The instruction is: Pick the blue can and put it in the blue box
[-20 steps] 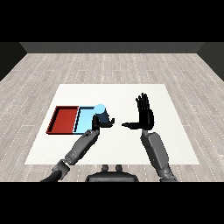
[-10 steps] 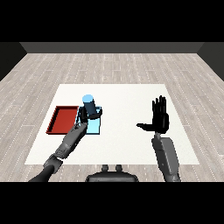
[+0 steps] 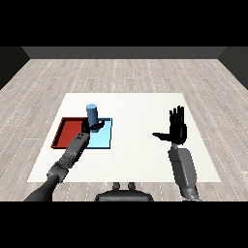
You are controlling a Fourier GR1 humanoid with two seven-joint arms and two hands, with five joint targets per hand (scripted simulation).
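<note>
A grey left forearm comes in from the lower left corner, its near end cut off by the picture's edge, and reaches forward to the left hand (image 3: 92, 127), which is small and dark against the trays. Its fingers appear curled round the lower part of the blue can (image 3: 91, 115), though the hand's dark shape makes it hard to see exactly how they wrap. The can stands upright directly above and just beyond the hand, with its bottom just visible below the fingers and its lighter blue top showing clearly. Under the hand and the can lies the light blue tray (image 3: 103, 139), stretching to the hand's right and toward the viewer; whether the can's base touches the tray floor cannot be told. Touching that tray on the hand's left side lies the red tray (image 3: 68, 133), partly covered by the forearm. Well apart to the right, over the white table (image 3: 140, 109), the right hand (image 3: 177, 130) is held upright with fingers straight and thumb stretched out sideways, holding nothing.
</note>
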